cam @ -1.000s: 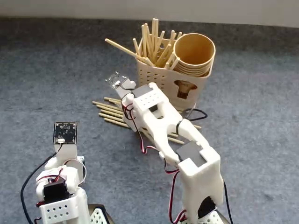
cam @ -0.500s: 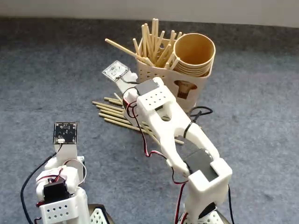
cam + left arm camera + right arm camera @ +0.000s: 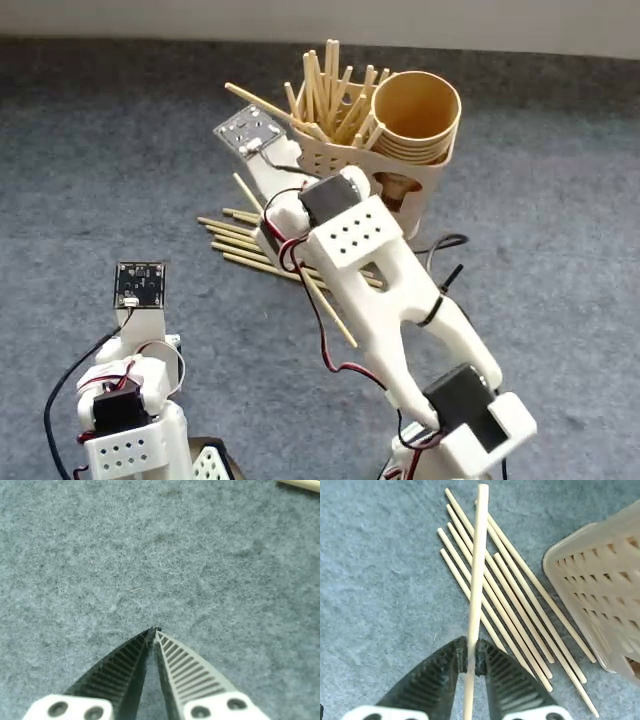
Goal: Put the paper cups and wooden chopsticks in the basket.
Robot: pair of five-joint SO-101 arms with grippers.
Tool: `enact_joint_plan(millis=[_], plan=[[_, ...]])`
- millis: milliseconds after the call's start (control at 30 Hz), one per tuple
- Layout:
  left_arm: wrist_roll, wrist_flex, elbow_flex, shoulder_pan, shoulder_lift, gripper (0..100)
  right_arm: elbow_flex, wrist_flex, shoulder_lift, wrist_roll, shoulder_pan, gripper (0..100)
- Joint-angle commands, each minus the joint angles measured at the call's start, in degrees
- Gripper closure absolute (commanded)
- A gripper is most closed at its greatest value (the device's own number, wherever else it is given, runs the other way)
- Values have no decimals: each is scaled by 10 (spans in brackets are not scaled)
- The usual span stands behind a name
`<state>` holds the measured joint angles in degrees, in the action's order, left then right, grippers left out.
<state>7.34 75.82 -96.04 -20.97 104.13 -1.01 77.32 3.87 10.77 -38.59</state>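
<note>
Partly cut off, one chopstick sits clamped in the right end effector; left end effector closed.

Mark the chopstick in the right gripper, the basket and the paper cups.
held chopstick (image 3: 476,570), right wrist view, middle of its shaft.
basket (image 3: 600,585), right wrist view, perforated side wall.
paper cups (image 3: 415,110), high view, inside of the top cup.

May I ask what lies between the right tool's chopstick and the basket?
Loose chopsticks on the grey carpet, as the right wrist view shows.
</note>
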Motion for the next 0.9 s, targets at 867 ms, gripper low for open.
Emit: enact_joint_plan(millis=[867], plan=[[2,3,-11,-3,10,986,-28,-349,291,-91,71,993]])
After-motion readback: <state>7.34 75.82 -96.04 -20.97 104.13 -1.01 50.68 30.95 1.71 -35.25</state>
